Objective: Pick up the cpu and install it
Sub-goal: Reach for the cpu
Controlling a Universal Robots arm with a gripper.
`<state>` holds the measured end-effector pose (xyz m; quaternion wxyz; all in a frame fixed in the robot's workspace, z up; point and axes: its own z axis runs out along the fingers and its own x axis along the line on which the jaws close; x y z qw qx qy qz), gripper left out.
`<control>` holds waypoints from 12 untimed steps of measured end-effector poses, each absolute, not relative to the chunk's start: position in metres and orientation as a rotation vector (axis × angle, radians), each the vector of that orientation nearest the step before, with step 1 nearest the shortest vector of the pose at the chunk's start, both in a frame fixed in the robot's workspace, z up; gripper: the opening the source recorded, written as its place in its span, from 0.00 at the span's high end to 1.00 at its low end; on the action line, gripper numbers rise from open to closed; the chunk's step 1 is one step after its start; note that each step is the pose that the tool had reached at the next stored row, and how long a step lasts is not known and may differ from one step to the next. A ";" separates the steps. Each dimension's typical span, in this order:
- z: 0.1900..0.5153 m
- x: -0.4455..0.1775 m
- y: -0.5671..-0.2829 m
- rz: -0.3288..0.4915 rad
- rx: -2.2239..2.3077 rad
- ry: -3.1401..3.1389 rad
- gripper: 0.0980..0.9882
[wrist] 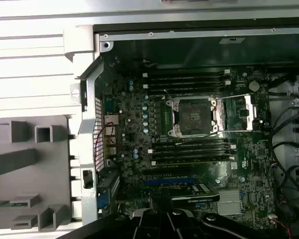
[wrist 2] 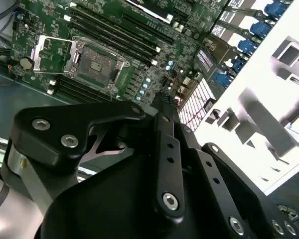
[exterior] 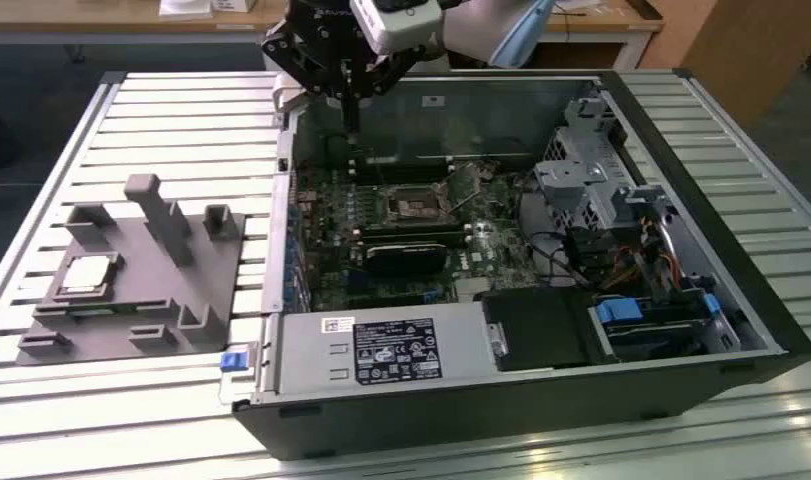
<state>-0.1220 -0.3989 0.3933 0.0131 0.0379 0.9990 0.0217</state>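
While the cpu [exterior: 88,277] lies flat, top up, on the fixture [exterior: 138,300], the tool [exterior: 353,125] hangs closed

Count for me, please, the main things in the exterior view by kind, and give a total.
cpu: 1
grey fixture plate: 1
open computer case: 1
motherboard socket: 1
tool: 1
Total: 5

The open computer case [exterior: 512,420] stands on the slatted table [exterior: 178,110], with the fixture plate [exterior: 158,295] beside it on the exterior view's left. The cpu [exterior: 88,276] lies on that plate, well apart from the socket [exterior: 415,206], which sits mid-motherboard [exterior: 332,215] inside the case. The gripper [exterior: 350,125] hangs above the case's far side.
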 end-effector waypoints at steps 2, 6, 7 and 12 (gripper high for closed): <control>0.393 -0.122 -0.399 0.068 0.118 3.113 0.99; 0.393 -0.123 -0.399 0.068 0.118 3.112 0.99; 0.393 -0.123 -0.399 0.068 0.118 3.112 0.99; 0.393 -0.124 -0.399 0.068 0.118 3.113 0.99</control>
